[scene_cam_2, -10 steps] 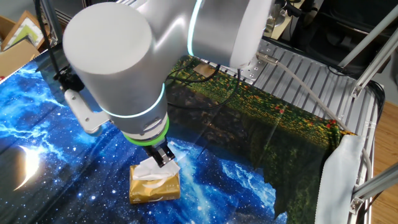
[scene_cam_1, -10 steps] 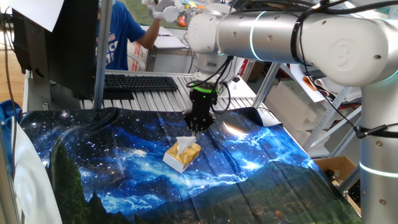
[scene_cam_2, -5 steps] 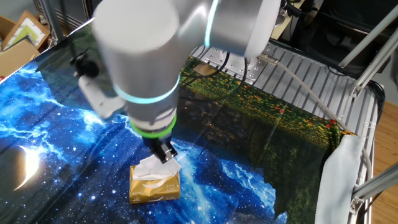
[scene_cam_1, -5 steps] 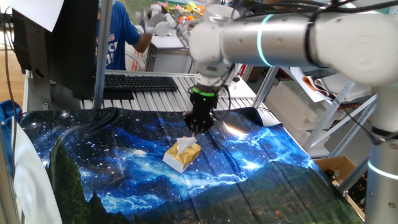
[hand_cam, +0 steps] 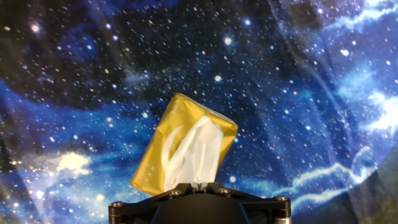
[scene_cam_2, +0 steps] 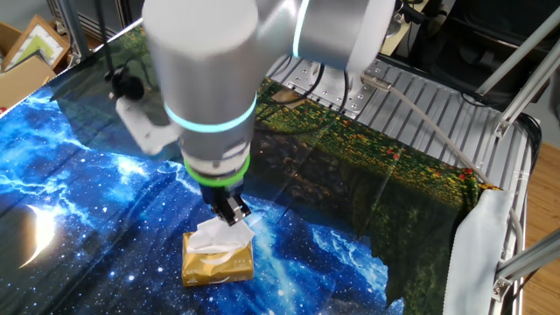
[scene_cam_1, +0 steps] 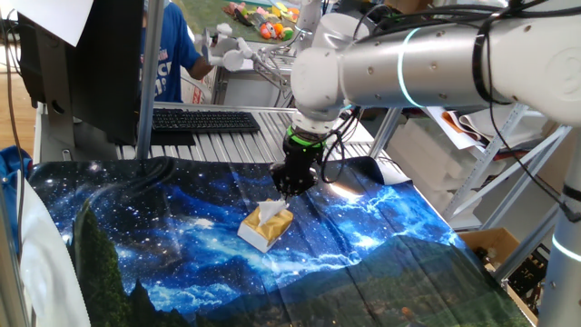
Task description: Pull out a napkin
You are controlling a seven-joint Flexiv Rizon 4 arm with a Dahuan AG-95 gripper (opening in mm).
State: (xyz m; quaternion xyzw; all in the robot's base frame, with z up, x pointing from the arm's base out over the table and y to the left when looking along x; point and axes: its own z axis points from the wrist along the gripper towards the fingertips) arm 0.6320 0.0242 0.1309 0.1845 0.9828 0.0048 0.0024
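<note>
A yellow-brown tissue box (scene_cam_1: 261,233) lies on the starry blue cloth (scene_cam_1: 163,236). The white napkin (scene_cam_1: 270,212) sticks up out of its top slot. My gripper (scene_cam_1: 285,193) hangs straight over the box, shut on the napkin's upper tip. In the other fixed view the fingers (scene_cam_2: 234,213) pinch the napkin (scene_cam_2: 215,236) just above the box (scene_cam_2: 214,265). In the hand view the napkin (hand_cam: 196,152) runs from the box (hand_cam: 158,152) up into my closed gripper (hand_cam: 199,185). Most of the sheet is still inside the box.
A keyboard (scene_cam_1: 204,120) and a dark monitor (scene_cam_1: 86,64) stand behind the cloth. A person in blue (scene_cam_1: 172,54) is at the back. A slatted metal table surface (scene_cam_2: 437,114) borders the cloth, and a white cloth (scene_cam_2: 481,245) hangs at its corner.
The arm's upper links have swung round while the gripper has stayed at the napkin's tip over the box. The box has not moved.
</note>
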